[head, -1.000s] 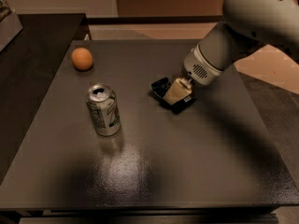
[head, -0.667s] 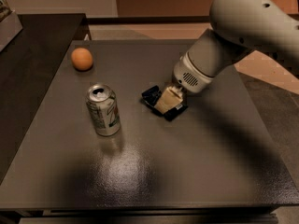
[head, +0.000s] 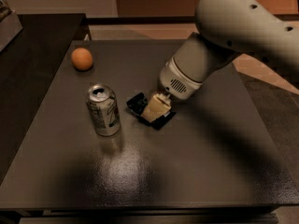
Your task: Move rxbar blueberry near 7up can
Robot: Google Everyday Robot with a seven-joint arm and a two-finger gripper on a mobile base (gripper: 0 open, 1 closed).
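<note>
The rxbar blueberry, a small flat bar in a near-black wrapper, is low over the dark table, just right of the 7up can. My gripper is opening on the bar, its cream fingers across the wrapper's middle. The 7up can, silvery-white and green with a pull-tab top, stands upright left of centre, a short gap from the bar. My pale arm reaches in from the upper right.
A round orange fruit lies at the table's far left. A darker counter adjoins the table on the left. The table's front edge runs along the bottom of the view.
My gripper has carried the bar leftward and toward the front, from right of centre to close beside the can. The can and the orange have not moved.
</note>
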